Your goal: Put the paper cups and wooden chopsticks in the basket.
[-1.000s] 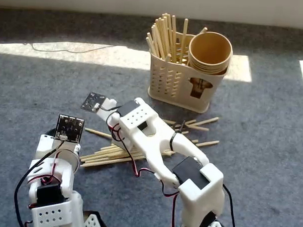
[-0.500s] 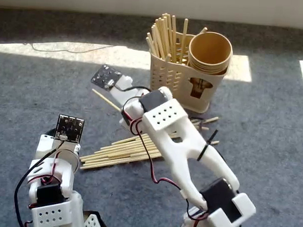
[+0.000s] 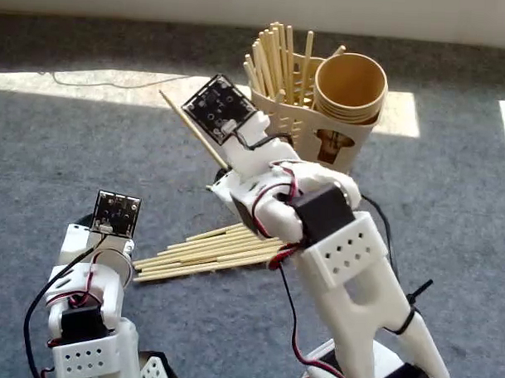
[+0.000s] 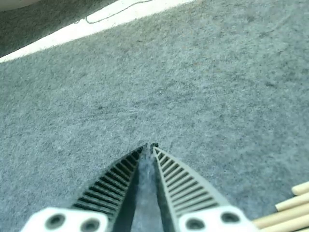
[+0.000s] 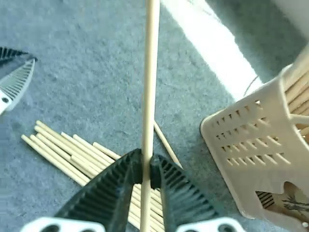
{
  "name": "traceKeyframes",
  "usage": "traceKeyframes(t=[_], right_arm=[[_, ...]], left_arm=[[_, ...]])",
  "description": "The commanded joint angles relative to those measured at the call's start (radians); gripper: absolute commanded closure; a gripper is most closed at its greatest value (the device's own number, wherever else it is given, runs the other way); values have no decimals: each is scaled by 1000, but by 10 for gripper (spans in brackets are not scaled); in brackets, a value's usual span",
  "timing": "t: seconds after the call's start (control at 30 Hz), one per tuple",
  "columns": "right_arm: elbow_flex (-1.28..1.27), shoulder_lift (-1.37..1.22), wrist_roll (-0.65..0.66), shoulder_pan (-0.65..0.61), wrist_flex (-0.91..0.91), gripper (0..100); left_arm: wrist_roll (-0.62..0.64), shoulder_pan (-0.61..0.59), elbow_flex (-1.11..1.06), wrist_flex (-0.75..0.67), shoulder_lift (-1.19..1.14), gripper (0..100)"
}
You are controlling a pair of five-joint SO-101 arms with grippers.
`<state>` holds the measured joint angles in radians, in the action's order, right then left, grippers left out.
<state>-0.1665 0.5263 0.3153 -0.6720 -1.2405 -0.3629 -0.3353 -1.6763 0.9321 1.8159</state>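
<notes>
Resting over carpet (image 4: 193,72), the left gripper (image 4: 149,146) has its jaws pressed together; loose chopsticks (image 5: 72,154) lie below the right gripper (image 5: 146,155), whose jaws pinch one chopstick (image 5: 150,72); just beyond them stands the basket (image 5: 251,140) holding paper cups (image 3: 349,89).

The right arm (image 3: 342,250) holds a chopstick (image 3: 192,127) raised beside the basket (image 3: 353,151), above loose chopsticks (image 3: 200,253).

Chopsticks (image 3: 202,252): pale bare wood, matt, smooth. Basket (image 5: 246,145) cream plastic, smooth; cups (image 3: 350,86) matt tan paper. Carpet (image 3: 451,212): grey, rough, felt-like cloth.
</notes>
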Motion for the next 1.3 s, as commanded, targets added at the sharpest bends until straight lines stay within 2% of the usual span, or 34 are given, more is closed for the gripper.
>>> traceKeyframes(t=[0.0, 0.27, 0.53, 0.73, 0.97, 1.27], right_arm=[[16, 119, -55, 33, 124, 993], [15, 183, -132, 186, 519, 993], [-21, 171, -130, 260, 857, 993], [-111, 61, -132, 312, 1104, 993], [-191, -74, -132, 348, 1228, 993], [-381, -104, -132, 348, 1346, 993]], left_arm=[[-5, 21, -19, -3, 2, 965], [-5, 21, -19, -3, 2, 965], [-5, 21, -19, -3, 2, 965], [-5, 21, -19, -3, 2, 965], [-5, 21, -19, -2, 2, 965], [-5, 21, -19, -2, 2, 965]])
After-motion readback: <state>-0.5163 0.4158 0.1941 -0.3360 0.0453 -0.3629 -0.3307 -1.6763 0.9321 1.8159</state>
